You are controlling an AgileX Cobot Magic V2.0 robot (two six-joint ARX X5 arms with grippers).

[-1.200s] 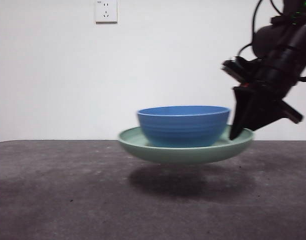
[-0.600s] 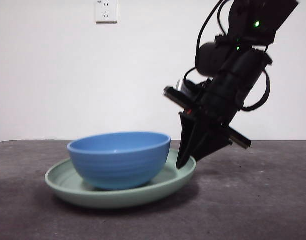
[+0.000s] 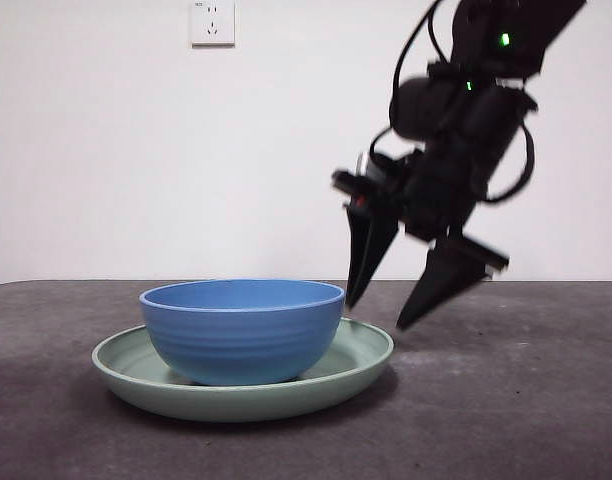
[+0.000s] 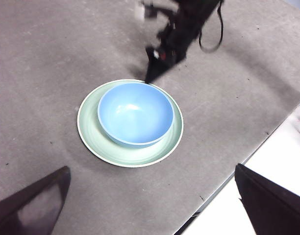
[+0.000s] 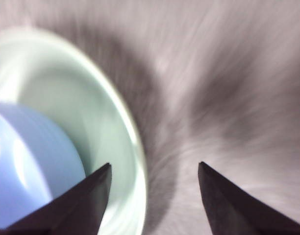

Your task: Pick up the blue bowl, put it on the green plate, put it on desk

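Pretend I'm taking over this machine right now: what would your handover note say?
Right claw: open, holding nothing, just above the green plate's rim.
Left claw: open, empty, waiting high over the desk.
Blue bowl sits inside the green plate, and the plate rests flat on the desk.
Done: bowl on plate, plate on desk.
Left: probably only pulling the right arm clear.

The blue bowl (image 3: pixel 243 332) looks like smooth glazed ware with a soft sheen and faint ridges on its outer wall. The green plate (image 3: pixel 363 352) is glossy inside. The table (image 3: pixel 526 420) is matt, dark grey-brown, faintly speckled and smudged.
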